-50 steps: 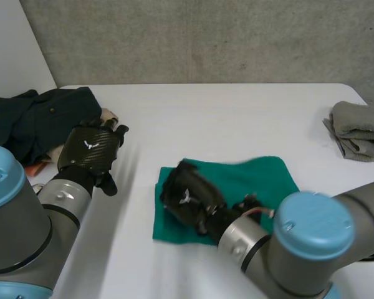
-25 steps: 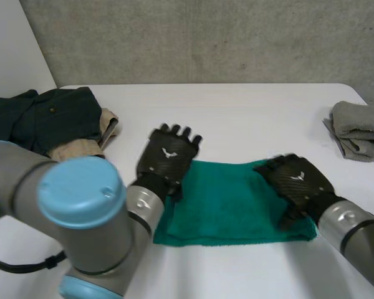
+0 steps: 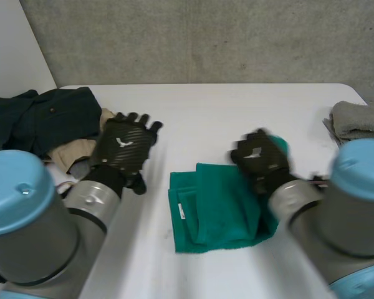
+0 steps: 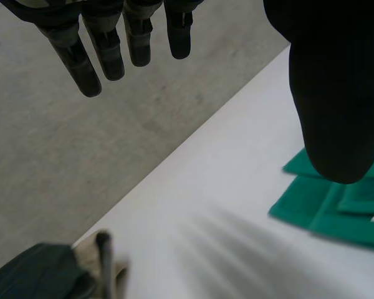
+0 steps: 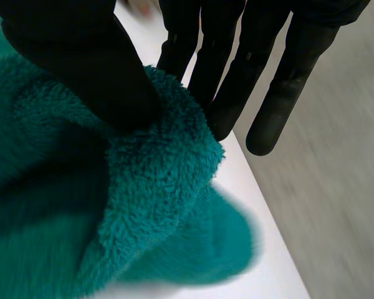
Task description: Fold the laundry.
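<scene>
A green towel (image 3: 215, 212) lies in the middle of the table, partly doubled over, with a small white label near its left edge. My right hand (image 3: 260, 159) holds the towel's right edge raised. In the right wrist view the thumb (image 5: 81, 56) pinches the towel's fluffy edge (image 5: 156, 180) against straight fingers (image 5: 221, 68). My left hand (image 3: 123, 148) hovers open to the left of the towel, apart from it. In the left wrist view its fingers (image 4: 106, 43) are spread straight against the grey concrete, and a corner of the towel (image 4: 327, 208) lies beyond the thumb.
A heap of dark clothes (image 3: 43, 118) with a beige cloth (image 3: 75, 154) sits at the table's left edge. A folded grey towel (image 3: 361, 124) rests at the far right. A concrete wall stands behind the table.
The towel lay spread flat half a second ago with both hands at its ends. Now my right hand has pinched its right edge and lifted it inward; my left hand has drawn off to the left.
</scene>
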You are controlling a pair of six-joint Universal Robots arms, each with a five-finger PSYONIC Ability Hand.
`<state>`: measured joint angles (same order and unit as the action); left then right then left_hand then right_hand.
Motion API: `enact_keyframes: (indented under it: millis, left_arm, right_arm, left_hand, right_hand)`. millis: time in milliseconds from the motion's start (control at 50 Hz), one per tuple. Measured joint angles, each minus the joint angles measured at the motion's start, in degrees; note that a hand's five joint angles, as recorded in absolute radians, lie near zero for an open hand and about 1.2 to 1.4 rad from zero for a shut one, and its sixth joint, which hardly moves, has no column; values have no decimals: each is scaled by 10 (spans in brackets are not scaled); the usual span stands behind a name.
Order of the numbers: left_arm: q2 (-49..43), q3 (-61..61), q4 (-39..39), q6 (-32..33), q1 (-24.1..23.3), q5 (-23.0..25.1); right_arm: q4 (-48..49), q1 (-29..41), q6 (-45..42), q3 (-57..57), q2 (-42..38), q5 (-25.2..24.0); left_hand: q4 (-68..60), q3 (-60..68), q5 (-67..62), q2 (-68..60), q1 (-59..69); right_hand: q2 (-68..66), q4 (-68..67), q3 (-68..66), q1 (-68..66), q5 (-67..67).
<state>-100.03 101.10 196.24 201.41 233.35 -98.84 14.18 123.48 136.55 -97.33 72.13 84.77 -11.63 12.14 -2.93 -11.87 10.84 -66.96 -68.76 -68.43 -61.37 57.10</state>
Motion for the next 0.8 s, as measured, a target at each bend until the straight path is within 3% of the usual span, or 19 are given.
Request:
enact_keyframes:
  millis: [140,160,180,200,240,300,420,540,680,800]
  left_arm:
    - [31,40,0,-1,35,2]
    - [32,45,0,-1,38,3]
    - [32,46,1,-1,39,3]
    - [32,47,1,-1,39,3]
    - [30,46,2,-2,39,4]
    - [28,40,4,-2,37,5]
    - [9,-9,9,-20,14,6]
    - [-61,-98,7,-74,-46,6]
    - [-132,-147,-20,-115,-83,-2]
    - [-171,-155,-78,-152,-102,-45]
  right_arm:
    - [1,139,-5,59,-84,-8]
    - [0,156,-2,64,-97,-8]
    - [0,159,-1,64,-99,-9]
    - [-1,167,5,65,-106,-10]
    - [-1,168,23,63,-105,-12]
    - [-1,155,51,56,-90,-16]
    - [-5,52,195,16,19,-43]
    - [-63,-63,320,-5,79,-85]
    - [-150,-109,351,18,59,-133]
    - [-216,-108,358,88,-27,-171]
  left_hand:
    - [0,0,0,0,0]
    - [0,0,0,0,0]
    - [0,0,0,0,0]
    - [0,0,0,0,0]
    - [0,0,0,0,0]
    - [0,0,0,0,0]
    - [0,0,0,0,0]
    - [0,0,0,0,0]
    - [0,0,0,0,0]
    - [0,0,0,0,0]
  right_hand:
    - [34,36,35,22,-26]
    - [181,181,180,144,-169]
    - [222,212,212,180,-210]
    - [352,354,353,301,-344]
    - [503,505,509,449,-500]
    - [542,555,555,480,-541]
    - [544,565,562,480,-542]
    - [544,565,562,480,-542]
    - [544,565,562,480,-542]
    - [544,565,562,480,-542]
